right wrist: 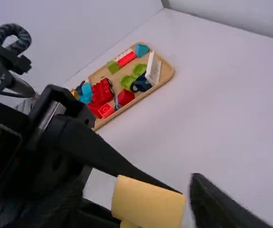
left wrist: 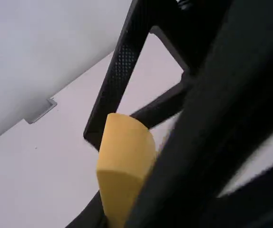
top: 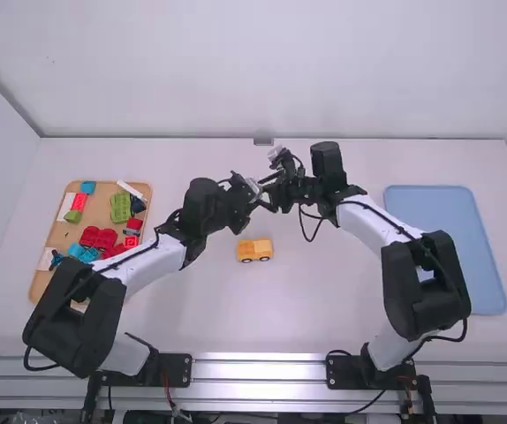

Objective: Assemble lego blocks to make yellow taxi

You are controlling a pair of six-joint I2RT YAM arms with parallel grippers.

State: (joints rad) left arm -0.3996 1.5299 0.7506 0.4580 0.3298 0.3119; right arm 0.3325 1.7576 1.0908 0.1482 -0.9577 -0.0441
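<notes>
The table bears one yellow car, one wooden tray, one blue tray.

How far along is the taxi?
Done, by the look of it: the yellow car stands on its dark wheels on the table. In hand: a yellow block in the left pincer, right pincer close by. To do: probably fit that block to the car.

Tray at left: pale wood, smooth; toy blocks on it: plastic, smooth, lightly glossy
Yellow block and yellow car: smooth plastic
Right gripper: black, matt, grid-textured patch on finger
Tray at right: smooth, matt
Tabletop: smooth, matt
Near rail: metal, shiny, ridged
</notes>
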